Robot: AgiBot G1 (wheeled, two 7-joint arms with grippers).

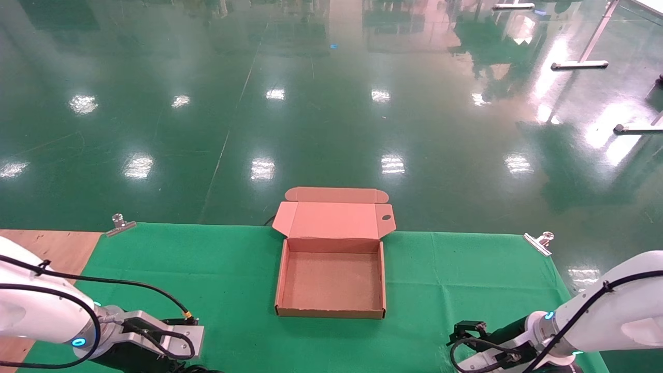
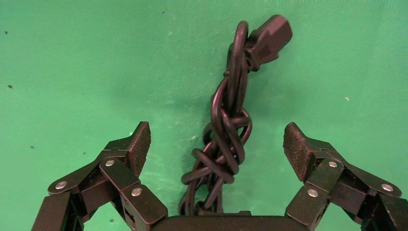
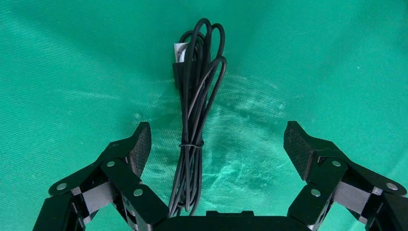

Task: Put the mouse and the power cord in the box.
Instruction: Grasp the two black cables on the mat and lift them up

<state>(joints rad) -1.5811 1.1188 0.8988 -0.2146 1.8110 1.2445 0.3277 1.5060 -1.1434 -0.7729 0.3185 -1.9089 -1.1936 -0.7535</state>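
**Both grippers wide open over black cable bundles, box open at the far edge**

The box [image 1: 331, 282] lies on the green cloth [image 1: 207, 274] that covers the bench, at the middle of the far edge. Its hinged lid [image 1: 334, 218] is folded back past that edge, and the tray inside shows only bare cardboard.

The left gripper [image 2: 216, 147] hangs low at the near left corner of the bench, with its jaws spread wide. Between them, on the cloth, lies the power cord [image 2: 226, 130], a thick black cable twisted into a braid with a blocky plug at its end. The pads [image 2: 140, 142] do not touch it.

The right gripper [image 3: 216, 147] is at the near right corner, also wide open. Under it lies a bundle of thin black wire [image 3: 195, 106], folded in long loops and tied in the middle. Whether this wire belongs to the mouse I cannot tell; no mouse body shows in any view.

Two metal clips [image 1: 120, 224] hold the cloth at the far corners.
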